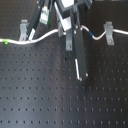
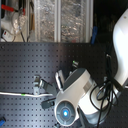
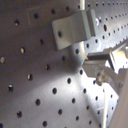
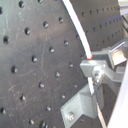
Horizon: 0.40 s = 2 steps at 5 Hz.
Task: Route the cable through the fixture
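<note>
Cable (image 1: 47, 36) is seen running left to right across the upper part of the first exterior view, its green marker (image 1: 4, 41) at the far left edge and a short blue section (image 1: 93, 34) right of centre. Three clips are passed: left (image 1: 23, 30), middle (image 1: 62, 31), right (image 1: 108, 31). The gripper (image 1: 67, 35) is held at the middle clip, directly over the cable. Whether its jaws are closed on the cable cannot be told. No legible writing is seen.

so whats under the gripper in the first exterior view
The white cable runs in from the first exterior view's left and vanishes behind the gripper, re-emerging toward the right fixture. The covered stretch, and any grasp, can't be seen.
</note>
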Available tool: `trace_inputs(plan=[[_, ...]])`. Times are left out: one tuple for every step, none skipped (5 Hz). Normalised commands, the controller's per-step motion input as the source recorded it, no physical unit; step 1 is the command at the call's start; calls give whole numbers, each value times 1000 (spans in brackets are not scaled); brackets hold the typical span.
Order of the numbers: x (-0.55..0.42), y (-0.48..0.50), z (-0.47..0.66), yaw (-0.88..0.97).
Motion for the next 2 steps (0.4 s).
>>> trace_inputs(plan=[[6,-30,0,0],[-76,-343,-93,0]])
